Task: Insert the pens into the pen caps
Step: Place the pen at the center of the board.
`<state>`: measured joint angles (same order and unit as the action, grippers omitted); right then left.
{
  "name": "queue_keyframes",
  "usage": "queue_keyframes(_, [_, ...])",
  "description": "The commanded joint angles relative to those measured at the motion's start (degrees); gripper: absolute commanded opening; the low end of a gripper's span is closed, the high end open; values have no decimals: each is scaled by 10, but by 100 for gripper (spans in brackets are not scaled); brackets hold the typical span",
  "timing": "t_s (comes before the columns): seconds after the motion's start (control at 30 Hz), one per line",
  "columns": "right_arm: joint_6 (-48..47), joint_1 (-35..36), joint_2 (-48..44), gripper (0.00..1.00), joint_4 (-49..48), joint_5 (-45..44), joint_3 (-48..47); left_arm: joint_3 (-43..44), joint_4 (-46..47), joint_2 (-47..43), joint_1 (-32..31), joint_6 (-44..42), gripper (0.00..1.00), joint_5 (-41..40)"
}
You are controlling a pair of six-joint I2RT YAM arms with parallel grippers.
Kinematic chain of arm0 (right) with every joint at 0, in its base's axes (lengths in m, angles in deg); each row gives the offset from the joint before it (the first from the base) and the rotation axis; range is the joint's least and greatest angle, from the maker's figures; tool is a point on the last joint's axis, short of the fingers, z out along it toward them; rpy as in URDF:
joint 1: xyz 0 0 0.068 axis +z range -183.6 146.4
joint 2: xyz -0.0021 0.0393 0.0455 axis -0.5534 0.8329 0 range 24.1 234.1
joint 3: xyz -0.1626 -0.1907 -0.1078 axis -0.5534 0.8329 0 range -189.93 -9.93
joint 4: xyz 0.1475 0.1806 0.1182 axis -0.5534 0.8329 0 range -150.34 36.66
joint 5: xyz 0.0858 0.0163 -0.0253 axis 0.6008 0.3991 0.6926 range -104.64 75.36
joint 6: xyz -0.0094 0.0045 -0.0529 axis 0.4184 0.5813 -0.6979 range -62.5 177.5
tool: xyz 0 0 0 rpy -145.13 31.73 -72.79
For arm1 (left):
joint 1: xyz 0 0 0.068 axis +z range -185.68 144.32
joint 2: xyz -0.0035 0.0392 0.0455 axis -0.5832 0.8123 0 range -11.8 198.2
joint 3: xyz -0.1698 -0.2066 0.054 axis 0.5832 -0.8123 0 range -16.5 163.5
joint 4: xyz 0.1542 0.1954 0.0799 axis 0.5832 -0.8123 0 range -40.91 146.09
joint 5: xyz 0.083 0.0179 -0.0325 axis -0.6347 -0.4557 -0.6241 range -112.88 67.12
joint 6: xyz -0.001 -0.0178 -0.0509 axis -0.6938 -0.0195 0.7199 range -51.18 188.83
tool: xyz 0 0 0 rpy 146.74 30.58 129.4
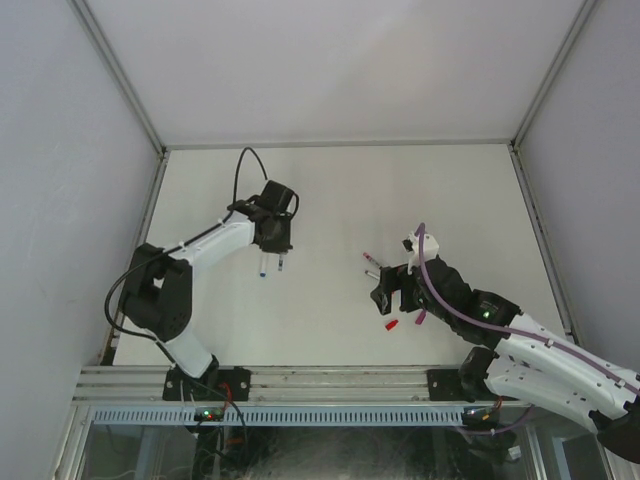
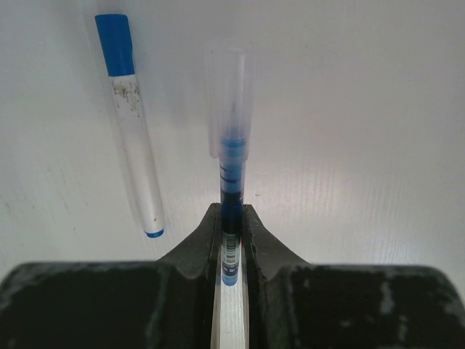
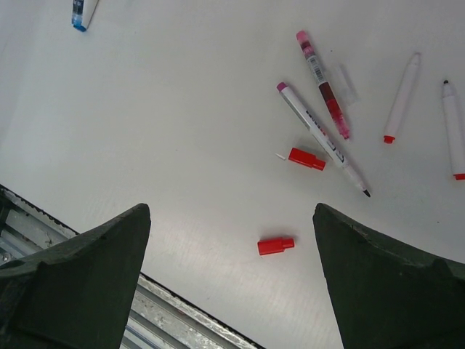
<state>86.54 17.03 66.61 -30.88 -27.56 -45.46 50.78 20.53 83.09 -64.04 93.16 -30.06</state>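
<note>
Pens (image 3: 322, 138) are scattered just beyond the red cap (image 3: 276, 246) (another cap (image 3: 306, 158) between). The right gripper (image 3: 231, 212) is held spread over it and should be centred across its width; well left of that cap, a blue pen (image 2: 231, 182) is pinched by the left gripper (image 2: 231, 225).

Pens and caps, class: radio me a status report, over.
Left jaws shut on blue pen, clear cap over its tip. Right jaws open above two loose red caps, pens alongside. Nothing blocking them.
</note>
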Motion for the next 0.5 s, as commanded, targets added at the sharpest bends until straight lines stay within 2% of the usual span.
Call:
queue_keyframes(0.0, [6, -3, -7, 93, -5, 6, -1, 57, -17, 23, 2, -5, 3, -1])
queue_keyframes(0.47, [-4, -4, 23, 93, -19, 15, 0, 86, -29, 85, 23, -1, 6, -12])
